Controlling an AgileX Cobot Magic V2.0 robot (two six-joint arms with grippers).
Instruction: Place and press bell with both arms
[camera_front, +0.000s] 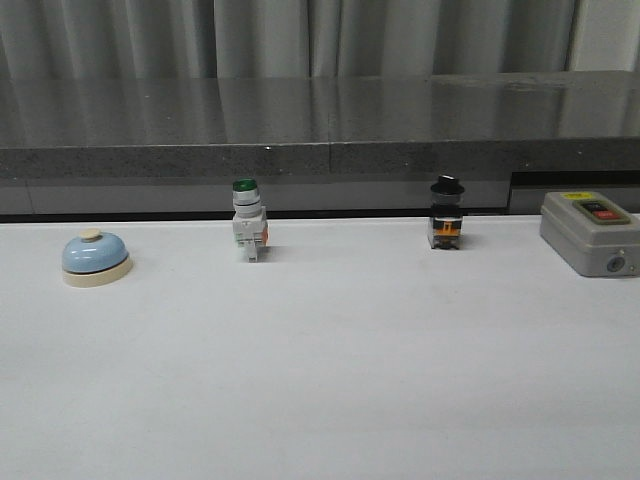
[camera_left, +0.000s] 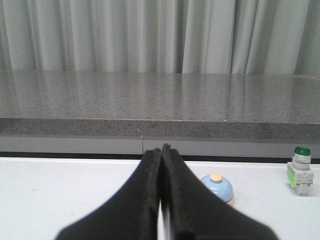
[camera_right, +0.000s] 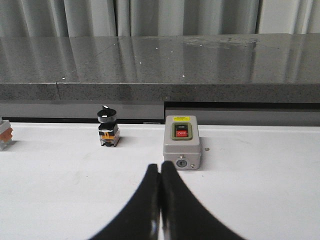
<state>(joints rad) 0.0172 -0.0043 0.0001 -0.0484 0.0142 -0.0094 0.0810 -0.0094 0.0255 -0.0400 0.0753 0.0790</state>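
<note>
The light-blue bell (camera_front: 95, 258) with a cream base and cream button sits on the white table at the far left. It also shows in the left wrist view (camera_left: 218, 188), just beyond and right of my left gripper (camera_left: 161, 150), which is shut and empty. My right gripper (camera_right: 160, 167) is shut and empty, short of the grey box. Neither arm shows in the front view.
A green-capped white push-button switch (camera_front: 248, 222) stands at the back, left of centre, and shows in the left wrist view (camera_left: 300, 170). A black-knob switch (camera_front: 446, 213) stands right of centre. A grey box with red and black buttons (camera_front: 592, 232) sits far right. A dark counter ledge (camera_front: 320, 140) runs behind the table.
</note>
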